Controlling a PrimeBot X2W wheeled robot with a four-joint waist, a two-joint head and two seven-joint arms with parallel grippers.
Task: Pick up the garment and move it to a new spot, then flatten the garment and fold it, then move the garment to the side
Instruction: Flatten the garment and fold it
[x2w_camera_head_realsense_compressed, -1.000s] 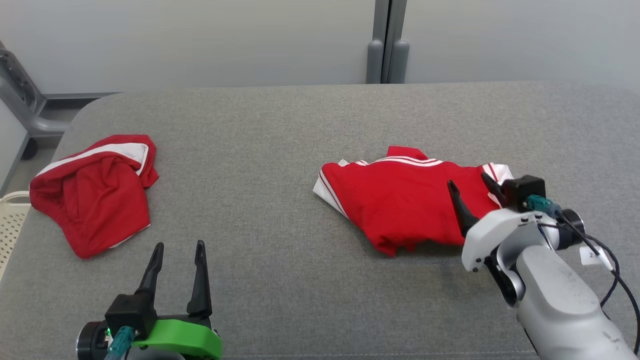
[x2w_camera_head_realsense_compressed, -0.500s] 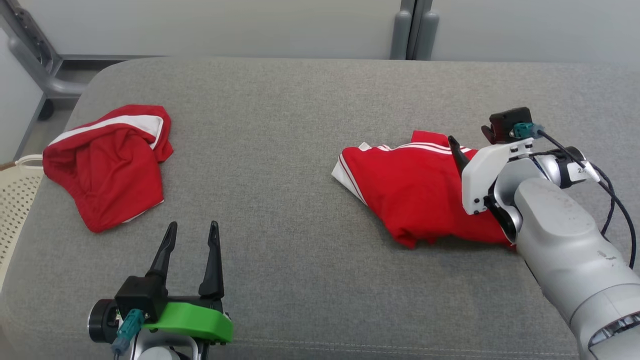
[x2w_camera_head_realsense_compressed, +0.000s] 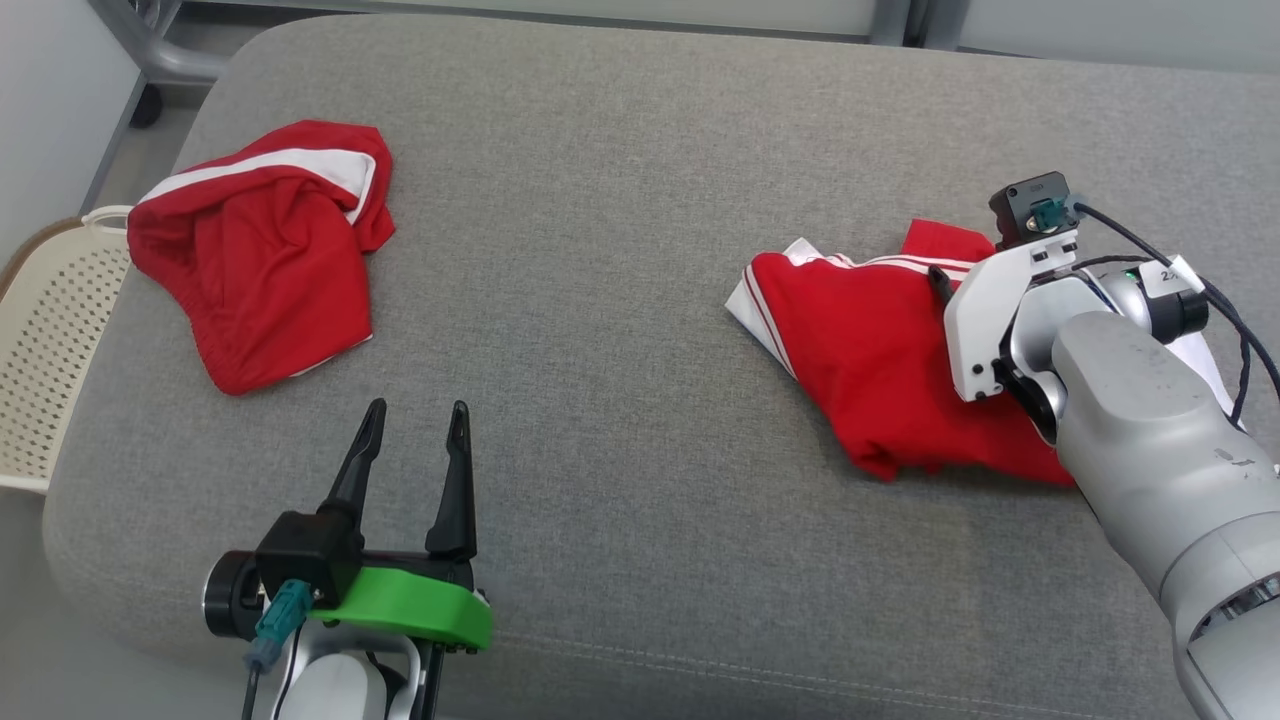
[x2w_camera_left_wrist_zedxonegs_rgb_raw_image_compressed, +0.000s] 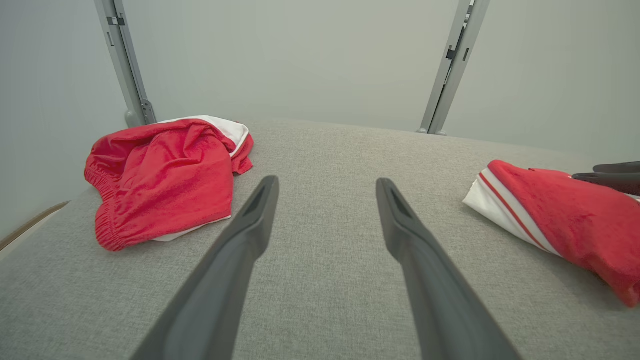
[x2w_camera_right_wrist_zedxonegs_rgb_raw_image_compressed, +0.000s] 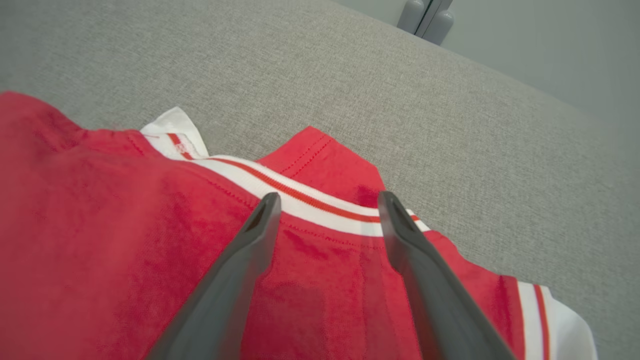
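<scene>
The garment (x2w_camera_head_realsense_compressed: 860, 350) is red with white stripes and lies bunched on the right of the grey padded surface (x2w_camera_head_realsense_compressed: 600, 300). My right gripper (x2w_camera_head_realsense_compressed: 965, 270) hovers over its far part. In the right wrist view this gripper (x2w_camera_right_wrist_zedxonegs_rgb_raw_image_compressed: 327, 200) is open, its two fingers pointing at the white-striped edge of the garment (x2w_camera_right_wrist_zedxonegs_rgb_raw_image_compressed: 100, 225) with nothing between them. I cannot tell whether they touch the cloth. My left gripper (x2w_camera_head_realsense_compressed: 418, 407) stands open near the front edge, apart from any cloth. In the left wrist view the left gripper (x2w_camera_left_wrist_zedxonegs_rgb_raw_image_compressed: 327, 181) has the garment (x2w_camera_left_wrist_zedxonegs_rgb_raw_image_compressed: 560, 215) at its right.
A second red garment (x2w_camera_head_realsense_compressed: 260, 260) with a white band lies crumpled at the far left, also seen as a second red garment (x2w_camera_left_wrist_zedxonegs_rgb_raw_image_compressed: 165, 175) in the left wrist view. A cream perforated basket (x2w_camera_head_realsense_compressed: 50, 330) sits beside the surface's left edge. Bare grey padding lies between the two garments.
The head camera has tilted down and turned, shifting the whole picture. My right gripper has moved forward over the garment toward its striped far edge. The left gripper keeps its pose.
</scene>
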